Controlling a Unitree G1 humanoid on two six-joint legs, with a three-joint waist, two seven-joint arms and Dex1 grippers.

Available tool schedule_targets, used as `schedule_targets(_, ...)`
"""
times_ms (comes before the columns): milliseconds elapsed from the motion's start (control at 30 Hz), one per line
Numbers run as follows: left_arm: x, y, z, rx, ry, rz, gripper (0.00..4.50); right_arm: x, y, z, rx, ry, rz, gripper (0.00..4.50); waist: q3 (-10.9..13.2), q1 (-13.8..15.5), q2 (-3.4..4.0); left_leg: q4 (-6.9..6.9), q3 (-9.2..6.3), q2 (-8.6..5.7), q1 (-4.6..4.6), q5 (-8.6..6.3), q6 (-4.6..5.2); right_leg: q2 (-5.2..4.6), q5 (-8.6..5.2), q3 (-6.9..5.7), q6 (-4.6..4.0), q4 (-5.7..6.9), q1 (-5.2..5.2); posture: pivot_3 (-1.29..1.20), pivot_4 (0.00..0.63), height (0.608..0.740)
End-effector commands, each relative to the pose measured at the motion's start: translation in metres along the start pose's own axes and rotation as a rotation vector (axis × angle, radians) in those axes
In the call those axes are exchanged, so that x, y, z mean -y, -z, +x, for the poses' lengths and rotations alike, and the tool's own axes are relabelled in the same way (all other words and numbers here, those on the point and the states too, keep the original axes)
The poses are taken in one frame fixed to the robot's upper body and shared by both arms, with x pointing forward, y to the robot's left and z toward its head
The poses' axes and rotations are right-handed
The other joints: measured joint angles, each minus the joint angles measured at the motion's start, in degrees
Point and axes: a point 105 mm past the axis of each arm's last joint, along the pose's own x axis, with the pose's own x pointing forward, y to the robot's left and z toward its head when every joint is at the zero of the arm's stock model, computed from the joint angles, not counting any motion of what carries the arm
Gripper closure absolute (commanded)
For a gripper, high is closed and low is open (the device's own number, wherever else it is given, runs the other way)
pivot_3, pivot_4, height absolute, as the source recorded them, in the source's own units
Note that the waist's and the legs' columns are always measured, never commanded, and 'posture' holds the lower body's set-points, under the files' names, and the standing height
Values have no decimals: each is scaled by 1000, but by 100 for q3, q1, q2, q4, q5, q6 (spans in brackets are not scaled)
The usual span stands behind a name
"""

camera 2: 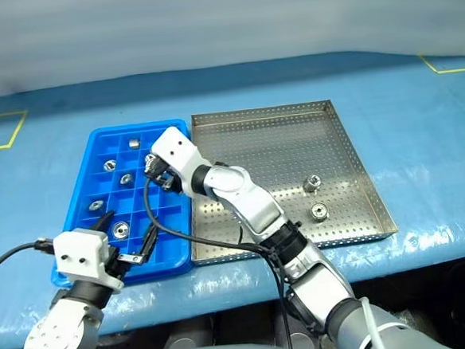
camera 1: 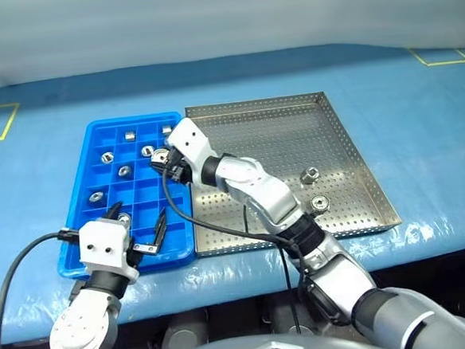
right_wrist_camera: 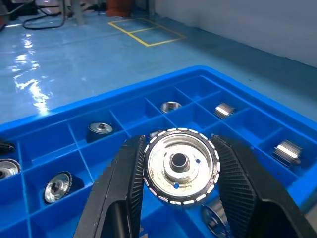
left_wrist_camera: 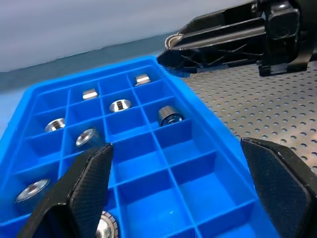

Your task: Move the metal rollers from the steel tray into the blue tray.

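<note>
Your right gripper [right_wrist_camera: 179,198], clamped on a roller [right_wrist_camera: 180,166], hangs directly above the blue tray [camera 1: 78,253]; an empty compartment lies just below.

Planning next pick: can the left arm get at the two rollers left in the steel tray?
Probably not easily: the two rollers lie on the steel tray's far right side, and the right arm stretches across between them and the left tool.

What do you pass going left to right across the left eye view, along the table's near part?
Left end effector → blue tray → steel tray → the two metal rollers in it, toward its right side.
</note>
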Motion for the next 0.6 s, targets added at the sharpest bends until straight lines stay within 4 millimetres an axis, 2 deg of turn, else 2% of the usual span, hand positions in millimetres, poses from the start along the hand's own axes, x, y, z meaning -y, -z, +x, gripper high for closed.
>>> schedule_targets(33, -4, -16, -12, 60, -57, 19, 0, -13, -21, 11, 87, -77, -24, 2743, 0, 73, 0, -1, -1, 0, 0, 0, 0, 0, -1, -1, -1, 0, 0, 354, 150, 740)
schedule_targets(100, -5, -15, -15, 48, -69, 20, 0, -17, -19, 14, 87, -97, -17, 2743, 1, 133, 2, -4, -1, 0, 1, 0, 0, 0, -4, -2, -2, 0, -2, 366, 150, 740)
schedule_targets(233, -4, -12, -20, 36, -86, 15, 0, -22, 3, 22, 27, -118, 20, 2743, 2, 253, 3, -5, -8, 0, 1, 0, -1, 0, -11, -9, 0, 2, -1, 391, 150, 740)
schedule_targets(500, 7, -12, -9, 53, -24, -5, 0, -8, 40, 26, -88, -50, 85, 2743, 2, 345, 7, -10, -7, 0, 1, 2, -4, 1, -12, -10, -2, 4, -3, 358, 150, 740)
schedule_targets(567, 9, -12, -6, 56, -9, -5, 0, -8, 44, 26, -98, -51, 98, 2743, 0, 346, 10, -10, -8, 0, 5, 2, -5, 1, -12, -10, -2, 4, 1, 327, 150, 740)
schedule_targets(600, 10, -12, -4, 59, 1, -6, 0, -9, 44, 25, -97, -57, 110, 2395, -1, 341, 12, -10, -7, 0, 7, 3, -5, 1, -12, -10, -2, 4, 3, 311, 150, 740)
